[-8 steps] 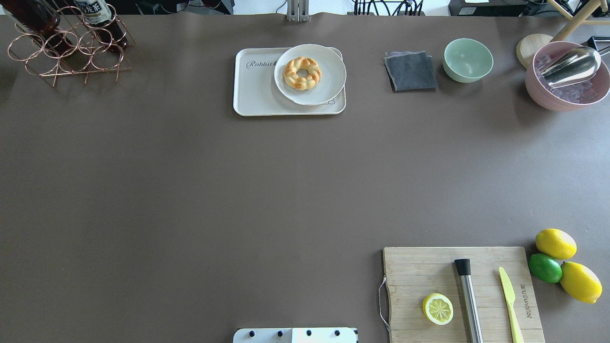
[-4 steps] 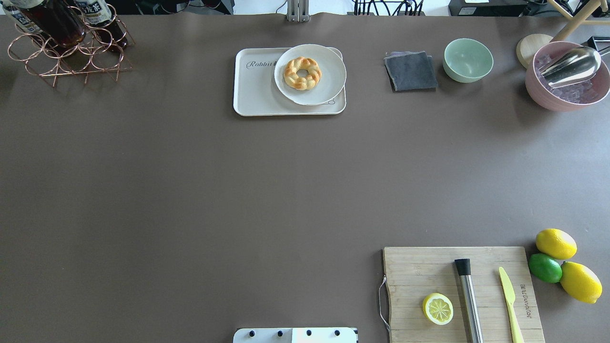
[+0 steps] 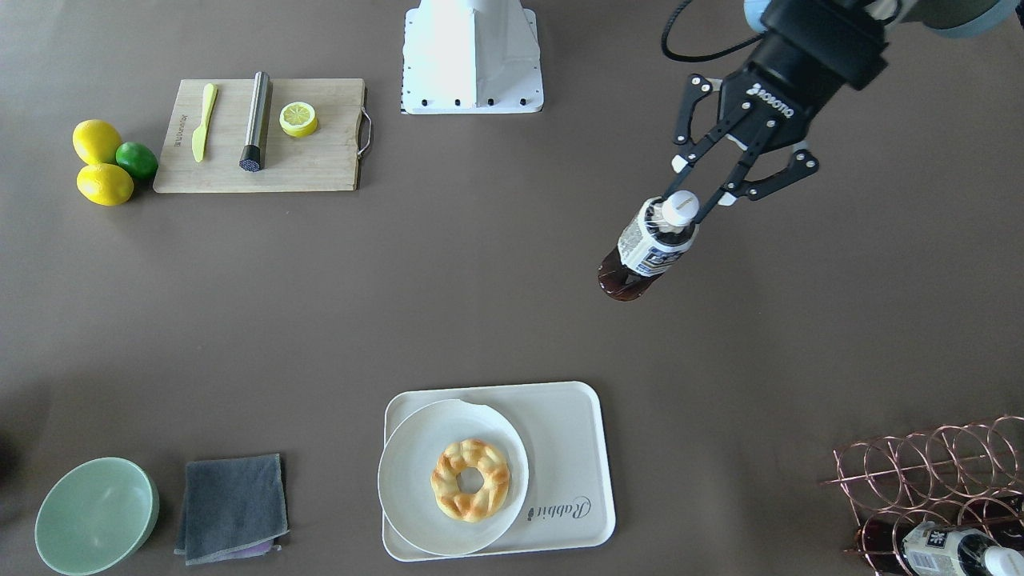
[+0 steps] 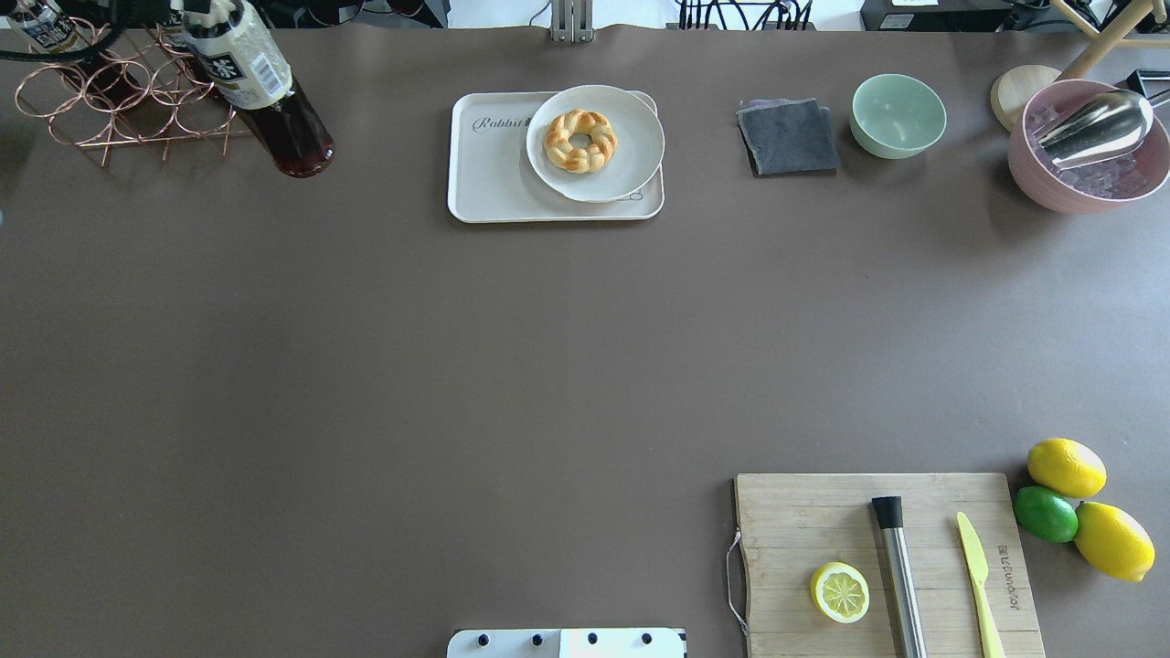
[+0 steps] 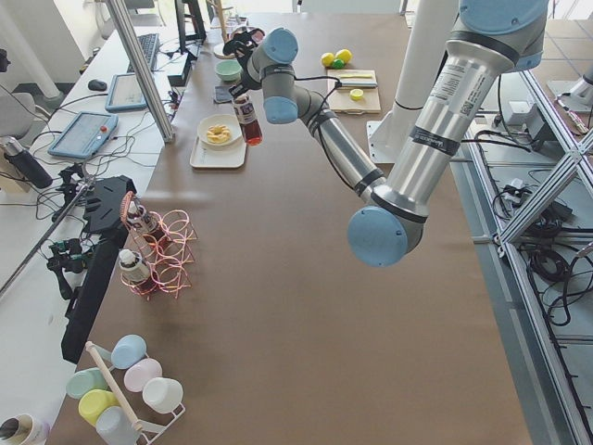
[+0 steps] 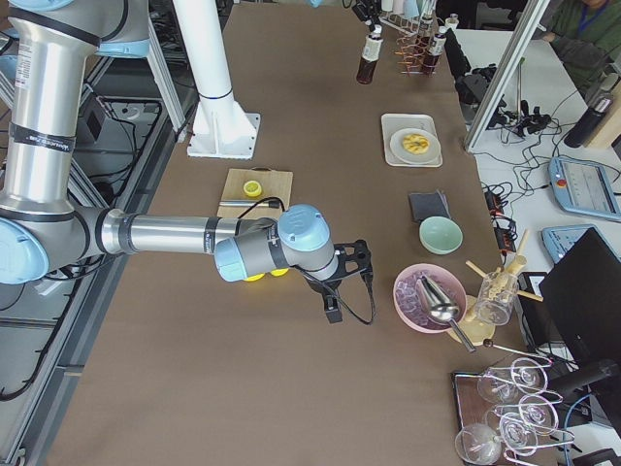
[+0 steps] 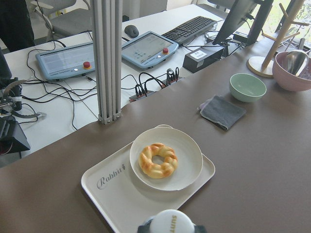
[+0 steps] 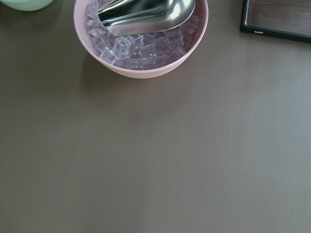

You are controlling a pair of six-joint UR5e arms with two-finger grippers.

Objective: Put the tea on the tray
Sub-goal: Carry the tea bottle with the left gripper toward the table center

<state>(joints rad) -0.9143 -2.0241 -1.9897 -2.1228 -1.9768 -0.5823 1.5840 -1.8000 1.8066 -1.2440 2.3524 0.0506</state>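
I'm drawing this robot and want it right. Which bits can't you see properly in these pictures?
- right gripper: only in the exterior right view, small; open or shut cannot be told.
- left gripper: holds the tea; the overhead view's top edge mostly cuts it off.
- second bottle in the rack: cut by the front-facing view's bottom corner.
- tray lettering: its end is covered by the plate, overhead view.

Probably a robotics lab: aluminium-profile posts (image 7: pixel 108 58), control tablets (image 7: pixel 65 58), keyboard (image 7: pixel 189 24), cable tangles (image 7: pixel 146 80) beside the table (image 7: pixel 252 160).
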